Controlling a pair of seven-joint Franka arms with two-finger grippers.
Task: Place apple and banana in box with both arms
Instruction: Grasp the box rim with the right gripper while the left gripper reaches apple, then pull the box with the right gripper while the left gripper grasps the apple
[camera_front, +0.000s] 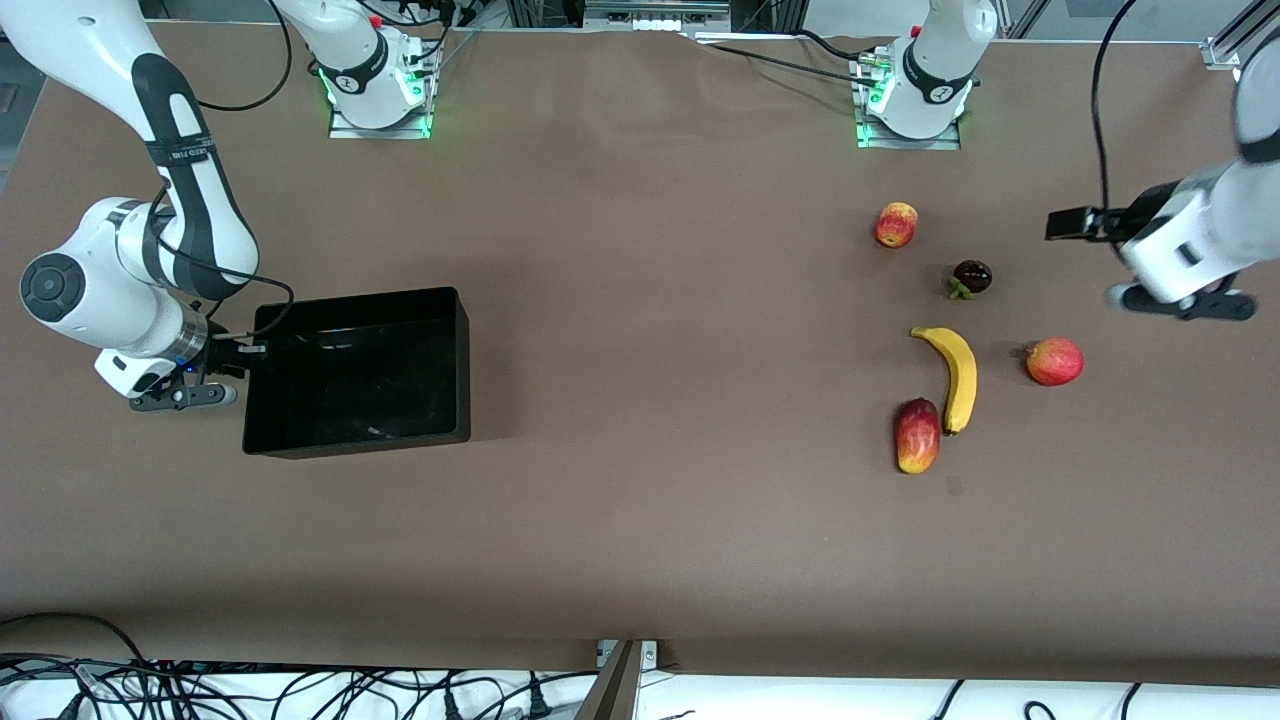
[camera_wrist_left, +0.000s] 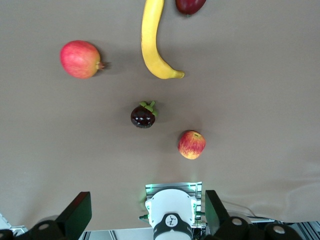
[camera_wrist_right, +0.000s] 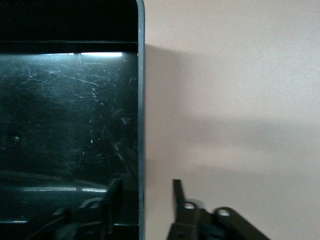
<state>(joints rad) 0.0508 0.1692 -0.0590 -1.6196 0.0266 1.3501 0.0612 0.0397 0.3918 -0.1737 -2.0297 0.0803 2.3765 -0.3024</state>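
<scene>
Apple sits upper right of the front frame on the tabletop; banana lies lower, beside a red-yellow mango, with a dark mangosteen between apple and banana. Box is at mid-left, empty. Right end effector straddles the box's end wall, fingers apart. Left end effector hovers over the tabletop at the far right edge, spread wide.
</scene>
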